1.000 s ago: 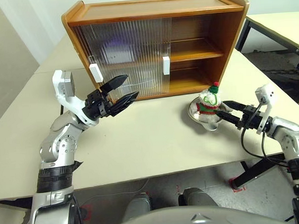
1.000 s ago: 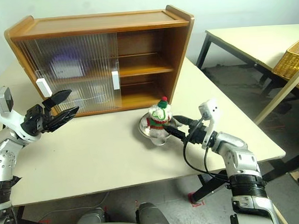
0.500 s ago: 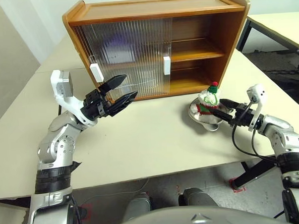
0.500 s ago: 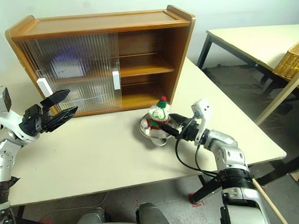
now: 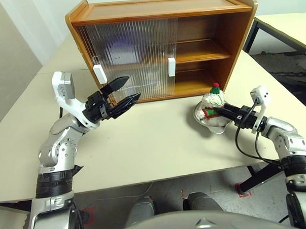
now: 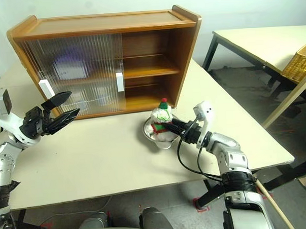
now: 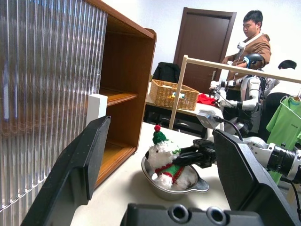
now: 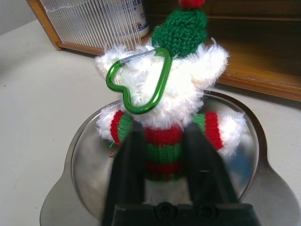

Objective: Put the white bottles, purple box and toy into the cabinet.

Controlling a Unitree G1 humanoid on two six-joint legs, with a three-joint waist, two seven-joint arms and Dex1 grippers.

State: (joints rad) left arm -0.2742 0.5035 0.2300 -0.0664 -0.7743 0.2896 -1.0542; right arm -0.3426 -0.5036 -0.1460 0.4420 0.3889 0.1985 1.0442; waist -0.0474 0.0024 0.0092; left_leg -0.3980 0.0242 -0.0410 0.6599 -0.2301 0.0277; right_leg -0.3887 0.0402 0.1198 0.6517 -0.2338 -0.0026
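Observation:
The toy (image 5: 213,97), white plush with a red-green scarf and green hat, leans in a steel bowl (image 5: 199,115) before the cabinet (image 5: 158,13). My right gripper (image 8: 162,129) is shut on the toy's striped body, one finger on each side. Level with the sliding doors' white handle (image 5: 97,74), my left gripper (image 5: 124,93) hangs open and empty above the table. A purple blur (image 6: 67,65) shows behind the ribbed doors on the upper shelf. One white bottle's blue-printed label (image 8: 137,14) peeks past the door's edge.
The cabinet's right half stands open, with bare shelves (image 5: 201,54). A second table with a wicker basket (image 6: 299,57) stands to the right. In the left wrist view a person (image 7: 251,42) stands far behind beside another robot.
My right gripper reached in over the bowl and closed on the toy, which now leans toward the cabinet. The left arm has stayed still.

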